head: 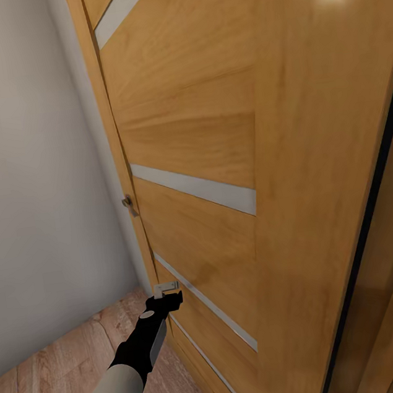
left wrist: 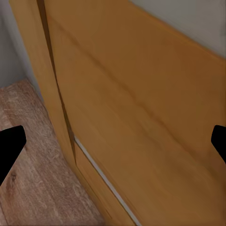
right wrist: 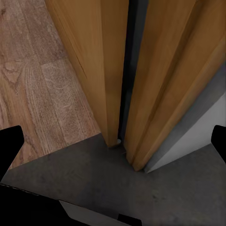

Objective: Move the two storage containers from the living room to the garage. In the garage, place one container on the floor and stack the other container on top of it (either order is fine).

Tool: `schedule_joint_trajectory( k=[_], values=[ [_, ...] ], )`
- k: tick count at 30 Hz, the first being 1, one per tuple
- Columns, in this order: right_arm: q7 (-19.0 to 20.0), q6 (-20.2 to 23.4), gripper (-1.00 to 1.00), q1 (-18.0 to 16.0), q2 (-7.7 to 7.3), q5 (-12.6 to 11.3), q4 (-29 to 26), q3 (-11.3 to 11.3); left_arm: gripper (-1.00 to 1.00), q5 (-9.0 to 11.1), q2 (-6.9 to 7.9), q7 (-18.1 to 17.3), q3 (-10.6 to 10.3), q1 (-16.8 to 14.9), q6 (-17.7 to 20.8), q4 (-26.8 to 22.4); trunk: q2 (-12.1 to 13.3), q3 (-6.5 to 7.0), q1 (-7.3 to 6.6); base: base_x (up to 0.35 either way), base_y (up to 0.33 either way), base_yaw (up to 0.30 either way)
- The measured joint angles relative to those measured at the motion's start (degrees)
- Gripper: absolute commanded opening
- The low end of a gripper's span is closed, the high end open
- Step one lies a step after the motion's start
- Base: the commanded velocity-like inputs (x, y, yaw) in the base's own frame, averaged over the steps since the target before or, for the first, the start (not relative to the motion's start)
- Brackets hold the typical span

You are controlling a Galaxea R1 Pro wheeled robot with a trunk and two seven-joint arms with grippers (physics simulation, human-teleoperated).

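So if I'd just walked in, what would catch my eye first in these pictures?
A big honey-coloured wooden door with pale glass strips takes up most of the head view, a small metal handle at its left edge. Low down, the robot's left gripper reaches toward the door's bottom edge, above wood-plank flooring. In the right wrist view, the planks give way to dark grey concrete floor.

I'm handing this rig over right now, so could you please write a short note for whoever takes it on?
Left pincer: open, empty, held low against the wooden door, below its handle.
Right pincer: open, empty, over the threshold where wood-plank flooring meets dark concrete floor.
Containers: neither is held.
Done: nothing that these pictures confirm.
Left: fetch both containers, carry them to the garage, stack one on the other.
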Motion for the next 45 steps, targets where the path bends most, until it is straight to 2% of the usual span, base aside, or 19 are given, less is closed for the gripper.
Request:
schedule_joint_trajectory(
  k=[1,2,5,10,26,33,45],
  values=[
    [0.0,0.0,1.00,0.0,0.00,0.0,0.0,0.0,1.00,5.1,0.37,-0.6,0.2,0.0,0.1,0.3,0.0,0.00,0.00,0.000,0.000,0.000],
    [0.0,0.0,1.00,0.0,0.00,0.0,0.0,0.0,1.00,5.3,1.00,-2.5,0.2,-0.4,0.0,1.1,0.0,0.00,0.00,0.000,0.000,0.000],
    [0.0,0.0,1.00,0.0,0.00,0.0,0.0,0.0,1.00,5.2,1.18,-3.4,0.2,-0.8,-0.1,1.7,0.0,0.00,0.00,0.036,0.067,0.000],
    [0.0,0.0,1.00,0.0,0.00,0.0,0.0,0.0,1.00,5.4,0.01,-3.3,0.1,0.9,0.0,0.0,0.0,0.00,-0.02,0.120,0.118,0.000],
    [0.0,0.0,1.00,0.0,0.00,0.0,0.0,0.0,1.00,5.3,0.00,-3.4,0.1,0.6,0.0,0.1,0.0,0.00,0.00,0.010,0.009,-0.009],
    [0.0,0.0,1.00,0.0,0.00,0.0,0.0,0.0,1.00,5.3,1.92,-3.3,0.1,1.0,0.0,0.0,0.0,0.10,0.00,0.000,0.000,-0.144],
    [0.0,0.0,1.00,0.0,0.00,0.0,0.0,0.0,1.00,5.3,1.93,-3.3,0.1,1.0,0.0,0.0,0.0,0.11,0.00,0.000,0.000,-0.007]
  ],
)
